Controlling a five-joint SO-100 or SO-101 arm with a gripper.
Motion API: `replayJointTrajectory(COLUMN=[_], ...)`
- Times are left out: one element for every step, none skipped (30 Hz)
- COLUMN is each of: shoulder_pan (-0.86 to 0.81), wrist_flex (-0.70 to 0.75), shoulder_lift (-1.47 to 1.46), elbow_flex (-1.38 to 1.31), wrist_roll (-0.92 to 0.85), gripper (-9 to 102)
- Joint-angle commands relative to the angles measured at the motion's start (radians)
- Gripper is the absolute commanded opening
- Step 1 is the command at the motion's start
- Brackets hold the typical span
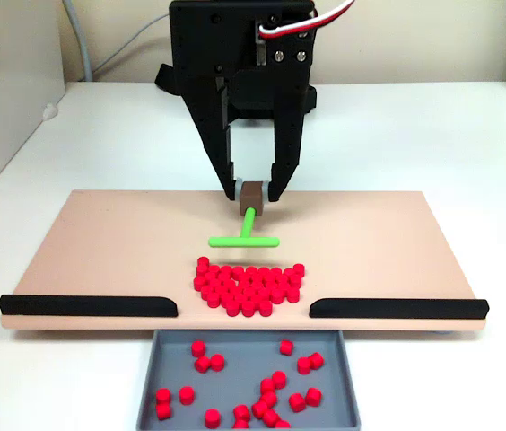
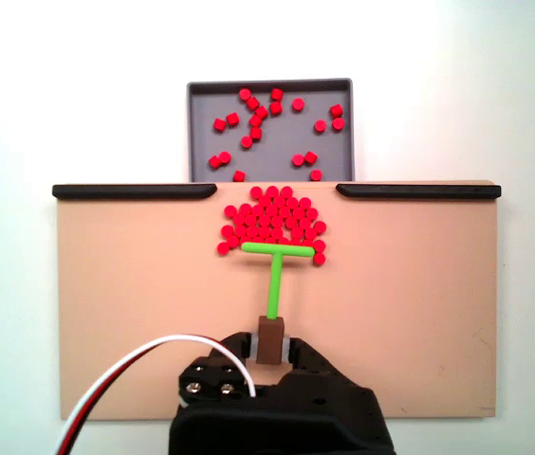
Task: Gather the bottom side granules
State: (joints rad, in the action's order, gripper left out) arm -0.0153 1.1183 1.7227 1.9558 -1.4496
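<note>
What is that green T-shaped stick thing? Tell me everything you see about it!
The green T-shaped tool is a thin, bright green rod with a crossbar at one end, like a tiny rake; it looks like plastic. Its other end sits in a small brown block, which the black pincer grips. It lies low over the tan board, the crossbar right against the near edge of the packed red granules, facing the gap towards the grey tray.

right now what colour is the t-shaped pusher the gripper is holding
Bright green, with a brown block at its top where the gripper clamps it. The T-shaped pusher shows best in a fixed view from above.
</note>
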Motion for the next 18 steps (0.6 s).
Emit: replayJointTrajectory(shoulder_pan=[0.023,0.026,0.028,0.029,0.029,0.025,0.018,0.012,0.008,0.002,-0.003,-0.008,-0.014,-0.02,-0.026,-0.031,-0.032,-0.032], wrist_flex=[0.041,0.057,0.077,0.104,0.133,0.156,0.189,0.215,0.229,0.239,0.25,0.264,0.276,0.278,0.278,0.278,0.278,0.278], shoulder_lift=[0.058,0.072,0.087,0.103,0.12,0.144,0.164,0.179,0.196,0.21,0.218,0.224,0.229,0.236,0.244,0.258,0.275,0.291], elbow_flex=[-0.058,-0.058,-0.058,-0.058,-0.055,-0.046,-0.043,-0.041,-0.04,-0.04,-0.04,-0.038,-0.038,-0.037,-0.029,-0.014,0.009,0.032], wrist_roll=[0.034,0.035,0.035,0.023,0.009,-0.009,-0.037,-0.052,-0.057,-0.067,-0.075,-0.083,-0.097,-0.098,-0.098,-0.101,-0.103,-0.103], gripper=[0,0,0,0,0,0,0,0,0,0,0,0,0,0,0,0,0,0])
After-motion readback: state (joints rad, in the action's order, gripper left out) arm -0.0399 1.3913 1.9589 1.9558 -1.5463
